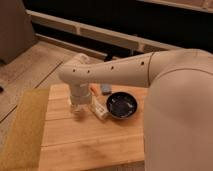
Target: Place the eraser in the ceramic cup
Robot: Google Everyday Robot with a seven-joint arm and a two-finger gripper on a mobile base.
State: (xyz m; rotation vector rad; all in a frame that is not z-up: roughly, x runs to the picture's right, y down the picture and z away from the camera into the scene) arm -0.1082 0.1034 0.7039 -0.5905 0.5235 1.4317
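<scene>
My arm reaches from the right across the wooden table, and its wrist points down over the table's back left part. The gripper hangs well above the boards, left of the black bowl. A small white oblong thing lies between the gripper and the bowl; I cannot tell whether it is the eraser. The cream-white ceramic cup shows as a pale shape under the gripper.
A small orange thing and a grey thing lie at the table's back edge behind the bowl. A yellow-green strip runs along the table's left side. My own white body fills the right.
</scene>
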